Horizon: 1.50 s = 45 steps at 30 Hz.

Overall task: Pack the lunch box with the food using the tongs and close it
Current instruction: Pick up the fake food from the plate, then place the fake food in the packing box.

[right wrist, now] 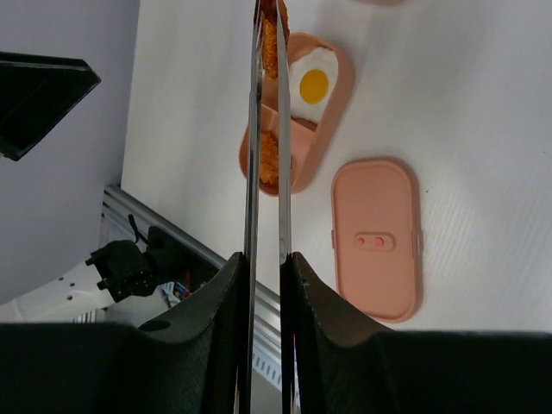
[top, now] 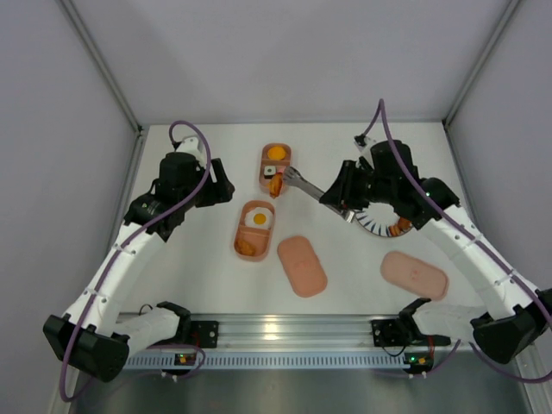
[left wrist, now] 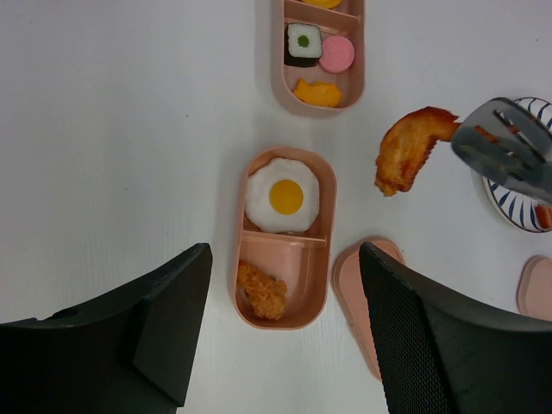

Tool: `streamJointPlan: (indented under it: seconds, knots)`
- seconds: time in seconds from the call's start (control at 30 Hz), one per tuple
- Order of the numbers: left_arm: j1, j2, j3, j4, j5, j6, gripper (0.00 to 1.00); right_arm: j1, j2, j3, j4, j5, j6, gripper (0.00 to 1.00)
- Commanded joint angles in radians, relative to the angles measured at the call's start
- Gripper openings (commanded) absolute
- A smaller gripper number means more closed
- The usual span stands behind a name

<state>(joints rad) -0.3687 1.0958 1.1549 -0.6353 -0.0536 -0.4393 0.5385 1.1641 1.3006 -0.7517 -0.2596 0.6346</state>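
Observation:
My right gripper (top: 341,197) is shut on the silvery tongs (top: 302,183), whose two arms run between its fingers (right wrist: 310,293). The tongs' tip pinches a brown fried food piece (left wrist: 410,147), held by the near end of the far lunch box tray (top: 264,164). That tray (left wrist: 278,78) holds a sushi roll (left wrist: 304,44), a pink piece (left wrist: 337,53) and an orange piece (left wrist: 317,92). The near tray (left wrist: 244,285) holds a fried egg (left wrist: 283,195) and a fried nugget (left wrist: 263,291). My left gripper (left wrist: 285,250) hovers open to the left of the trays, holding nothing.
Two pink lids lie flat on the table, one (top: 302,266) beside the near tray and one (top: 415,275) at the right. A striped white plate (top: 379,226) sits partly hidden under my right arm. A metal rail (top: 293,328) runs along the near edge.

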Motion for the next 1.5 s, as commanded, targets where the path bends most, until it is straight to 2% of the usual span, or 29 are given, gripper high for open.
streamJointPlan:
  seconds: [0.0, 0.3, 0.47, 1.47]
  knots:
    - [0.005, -0.005, -0.003, 0.037, -0.014, 0.008, 0.74, 0.055, 0.022, -0.026, 0.193, 0.011, 0.068, 0.0]
    - [0.005, -0.01, -0.006, 0.036, -0.011, 0.008, 0.74, 0.135, 0.075, -0.178, 0.386, 0.02, 0.16, 0.0]
    - [0.005, -0.01, -0.009, 0.037, -0.008, 0.007, 0.74, 0.147, 0.094, -0.204, 0.437, 0.02, 0.185, 0.0]
    - [0.005, -0.01, -0.018, 0.04, -0.011, 0.007, 0.74, 0.232, 0.183, -0.261, 0.486, 0.057, 0.209, 0.0]
